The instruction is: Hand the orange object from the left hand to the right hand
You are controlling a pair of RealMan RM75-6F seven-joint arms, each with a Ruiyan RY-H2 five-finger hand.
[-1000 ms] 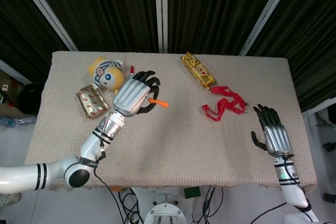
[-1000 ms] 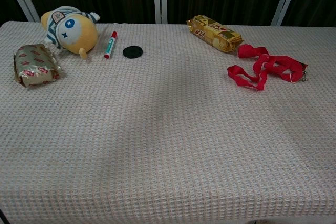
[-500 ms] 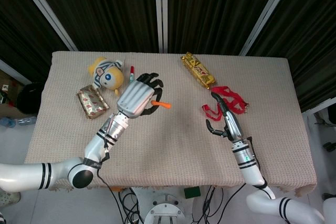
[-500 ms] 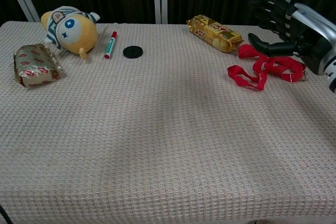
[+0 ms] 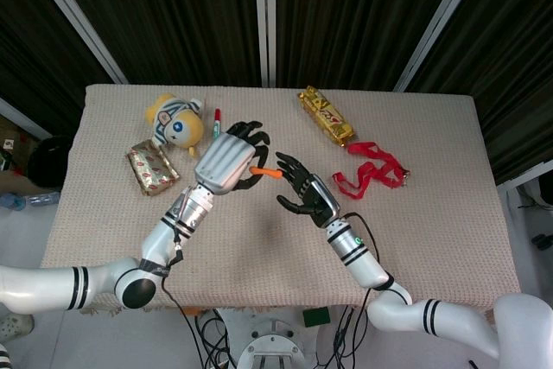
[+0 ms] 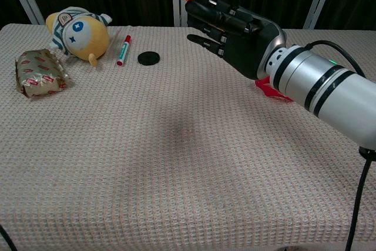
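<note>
Now we are bringing our right hand in fast: half a second ago it was hanging over by the red lanyard, and a second ago it was resting low near the table's near edge on our right, whereas at this moment it is floating just beside our left hand, fingertips nearly meeting the free end of the orange object. We are keeping that right hand empty, its fingers spread apart and its palm turned toward the object; in the chest view the dark fingers are sitting right below the orange tip, though we cannot tell whether they are touching it yet. Our left hand is still pinching the orange object in raised fingers, well above the cloth, with the object's tip poking out toward the right hand; it has barely shifted over the last second. Behind and outboard of the left hand, the plush toy, the marker and the wrapped snack are lying untouched. We are judging that the approach is nearly done and the handover itself is not: the right hand is yet to close around the object, and only then should the left be letting go, since releasing early would be dropping it onto the table.
</note>
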